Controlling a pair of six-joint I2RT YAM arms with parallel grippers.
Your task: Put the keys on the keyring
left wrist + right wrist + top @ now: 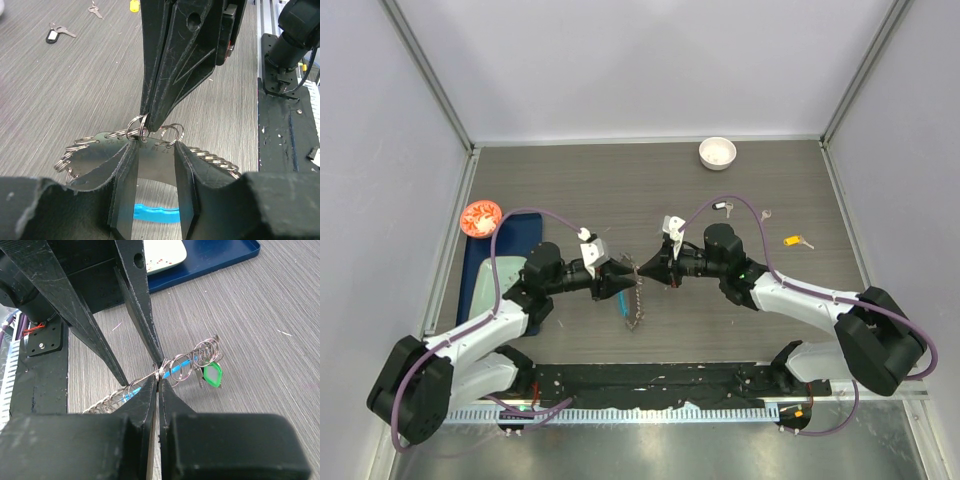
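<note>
The keyring [636, 308], a loop of small silver rings with a blue segment [155, 212], hangs between my two grippers above the table. My left gripper [620, 276] is part open around its flat metal band [155, 162], one finger [122, 190] on each side. My right gripper [646, 268] is shut, and its tips [145, 125] pinch one small ring at the top of the band. In the right wrist view the right gripper [158, 381] nips the ring row [182, 365]. A green-tagged key [212, 375] hangs on the ring. Three keys lie loose: black-tagged [723, 207], plain [765, 214], yellow-tagged [798, 241].
A small white bowl [717, 152] stands at the back right. An orange-red bowl [480, 217] and a blue tray [492, 262] are at the left. The loose keys also show in the left wrist view, the black-tagged one [52, 34] at upper left.
</note>
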